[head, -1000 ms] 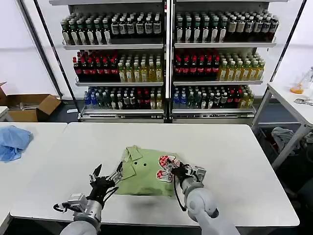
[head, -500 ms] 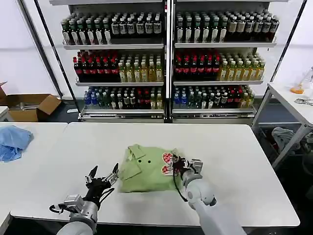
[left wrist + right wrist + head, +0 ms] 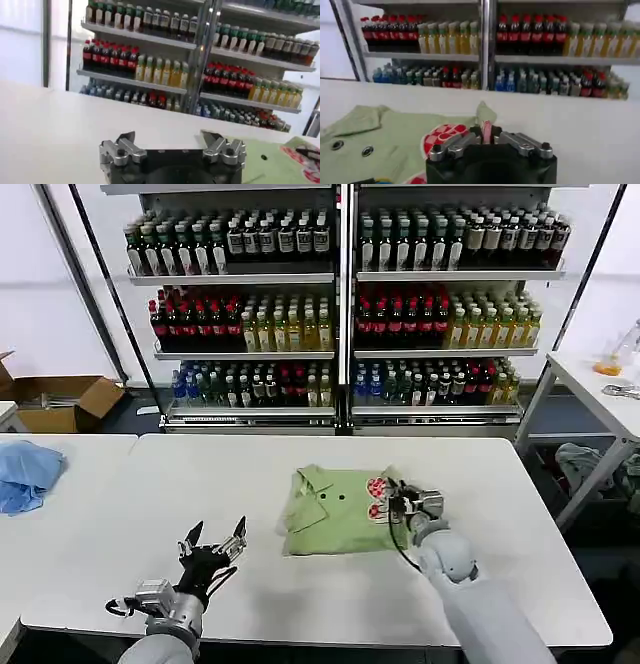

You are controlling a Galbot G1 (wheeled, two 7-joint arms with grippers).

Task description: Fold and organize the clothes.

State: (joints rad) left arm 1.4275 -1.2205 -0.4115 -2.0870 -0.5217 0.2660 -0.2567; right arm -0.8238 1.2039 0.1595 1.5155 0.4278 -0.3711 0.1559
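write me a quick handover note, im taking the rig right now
Right gripper: open by the shirt at its patch edge, near mid-table.
Left gripper: open, empty, above the front of the table, apart from the shirt.
Done: shirt folded to a compact bundle, collar and buttons up.
Left: tidy the edges. The blue cloth on the side table is not part of the job.

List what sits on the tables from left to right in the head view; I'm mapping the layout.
Light blue cloth → left gripper, jaws open → light green polo shirt → right gripper, open by the shirt's edge.
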